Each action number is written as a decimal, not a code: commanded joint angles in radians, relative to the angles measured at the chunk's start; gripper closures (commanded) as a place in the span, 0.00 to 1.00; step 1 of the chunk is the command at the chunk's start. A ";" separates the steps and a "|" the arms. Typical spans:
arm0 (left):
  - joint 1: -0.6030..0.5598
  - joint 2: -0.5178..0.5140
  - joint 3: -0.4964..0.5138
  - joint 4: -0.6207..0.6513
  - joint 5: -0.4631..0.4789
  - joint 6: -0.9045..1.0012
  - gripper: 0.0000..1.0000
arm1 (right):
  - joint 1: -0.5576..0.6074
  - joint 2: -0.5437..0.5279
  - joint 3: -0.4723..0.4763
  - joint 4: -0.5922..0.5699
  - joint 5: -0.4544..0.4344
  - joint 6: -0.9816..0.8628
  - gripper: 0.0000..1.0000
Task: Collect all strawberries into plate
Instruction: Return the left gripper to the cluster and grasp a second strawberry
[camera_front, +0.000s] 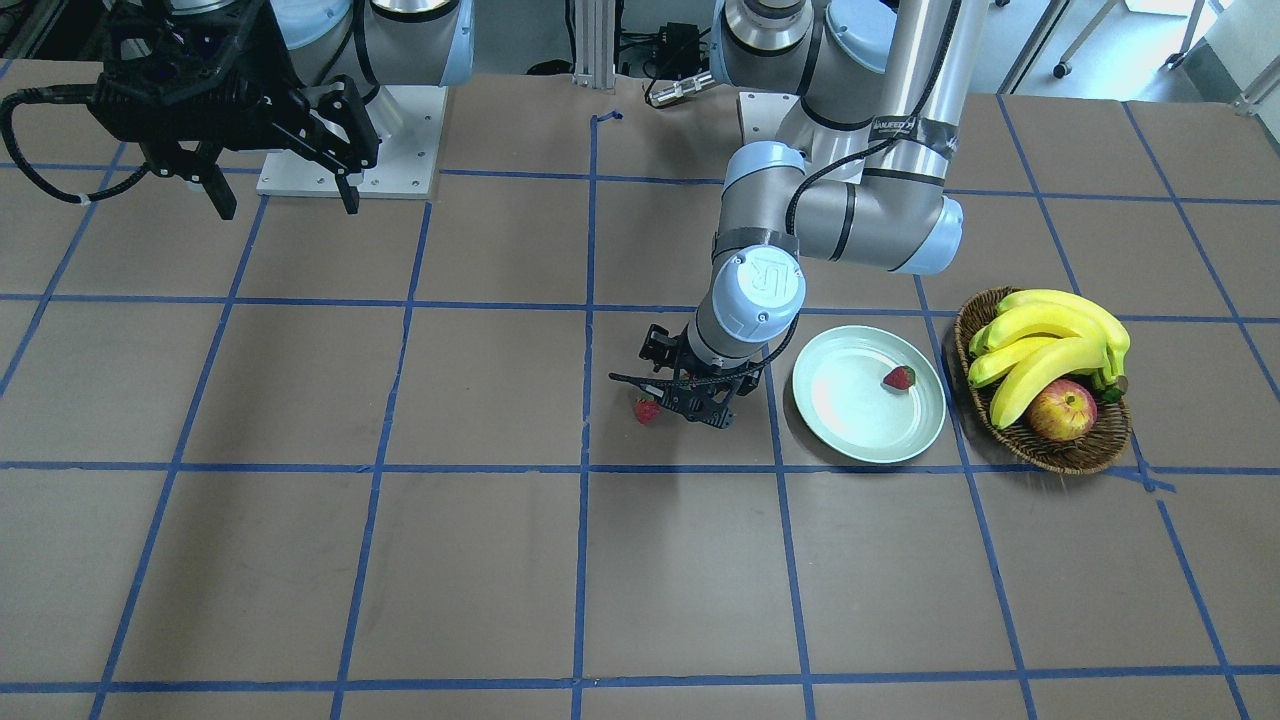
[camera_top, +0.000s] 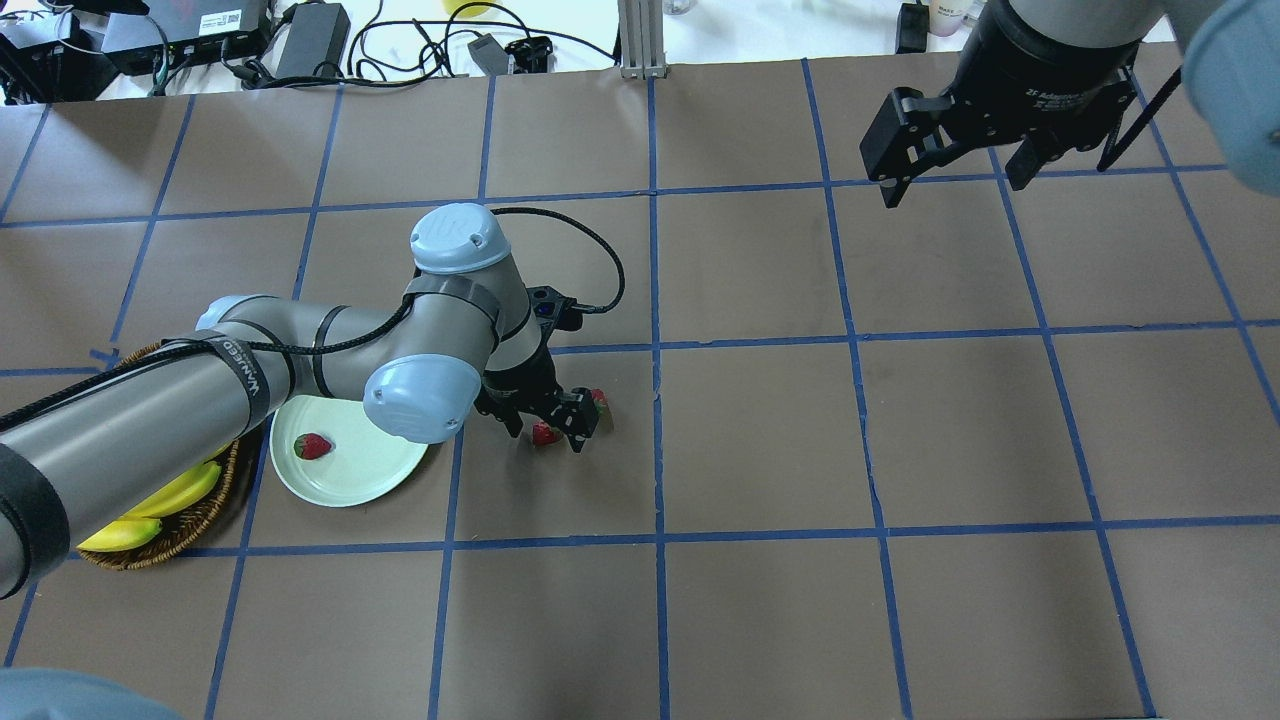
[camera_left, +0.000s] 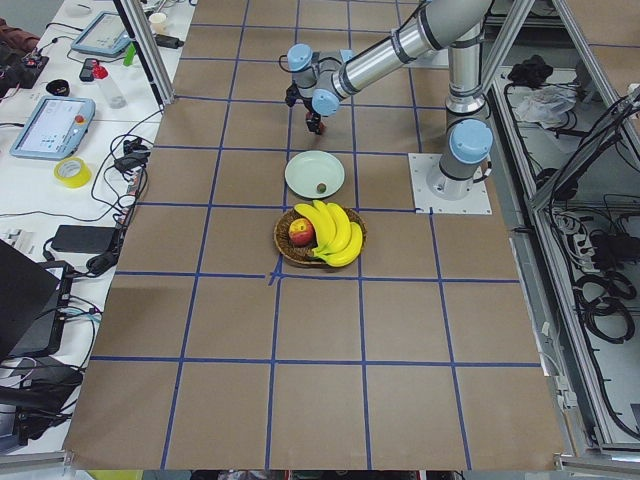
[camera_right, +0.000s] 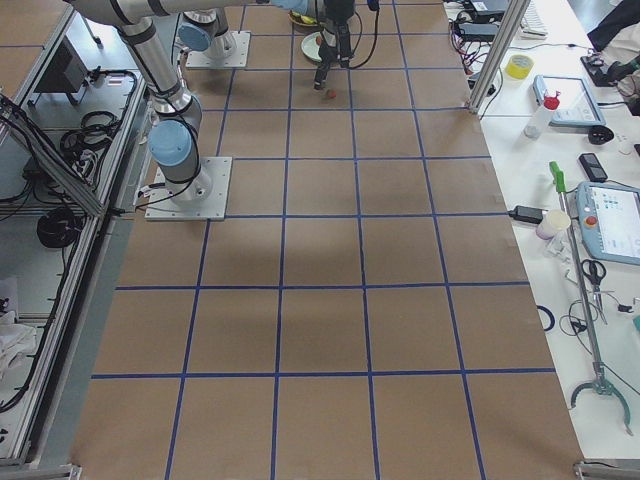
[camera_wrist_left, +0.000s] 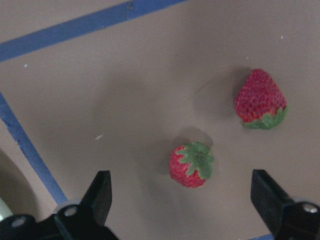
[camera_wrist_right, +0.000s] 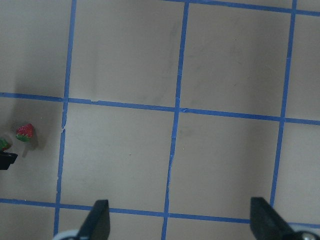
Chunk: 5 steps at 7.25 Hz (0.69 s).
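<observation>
One strawberry (camera_front: 899, 377) lies on the pale mint-green plate (camera_front: 850, 430); it also shows in the overhead view (camera_top: 312, 446). Two more strawberries lie on the table right of the plate (camera_top: 350, 480): a near one (camera_wrist_left: 192, 165) and a far one (camera_wrist_left: 260, 100). My left gripper (camera_wrist_left: 185, 200) is open and low, its fingers straddling the near strawberry (camera_top: 545, 433) without touching it. The far strawberry (camera_top: 598, 400) lies just outside the fingers. My right gripper (camera_top: 950, 188) is open and empty, high above the table's far right.
A brown wicker basket (camera_front: 1045, 450) with bananas (camera_front: 1050, 345) and a red-yellow apple (camera_front: 1062, 410) stands right beside the plate, on the side away from the strawberries. Blue tape lines grid the brown table. The left arm's wrist (camera_top: 420, 395) hangs over the plate's edge.
</observation>
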 joint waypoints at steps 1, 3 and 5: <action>0.000 -0.003 0.007 0.005 -0.005 -0.001 1.00 | 0.000 0.000 0.000 0.000 0.000 0.000 0.00; 0.000 -0.002 0.042 0.006 -0.005 0.002 1.00 | 0.000 0.000 0.000 0.000 0.000 0.001 0.00; 0.001 0.010 0.095 -0.014 0.001 -0.014 1.00 | 0.002 0.000 -0.002 0.000 0.000 0.001 0.00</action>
